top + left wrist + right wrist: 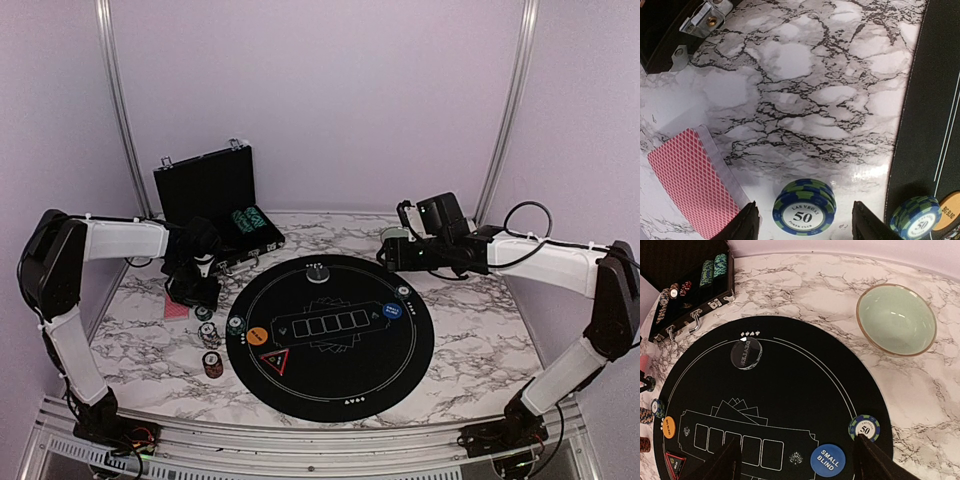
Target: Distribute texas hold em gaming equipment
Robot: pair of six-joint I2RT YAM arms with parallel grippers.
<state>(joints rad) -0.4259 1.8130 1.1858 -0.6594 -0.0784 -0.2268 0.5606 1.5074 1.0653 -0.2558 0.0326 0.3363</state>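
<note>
Plainly, a "LAS VEGAS 50" chip stack sits between the spread left gripper (cards beside); the right gripper gapes over a "SMALL BLIND" disc.

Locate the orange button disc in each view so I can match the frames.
Top external: orange button disc sits on the left side of the black mat.
Left wrist: bottom right corner, cut off by the frame.
Right wrist: lower left, near the mat's edge.
Shared landmark: the blue-green 50 chip right beside it on the mat.
</note>
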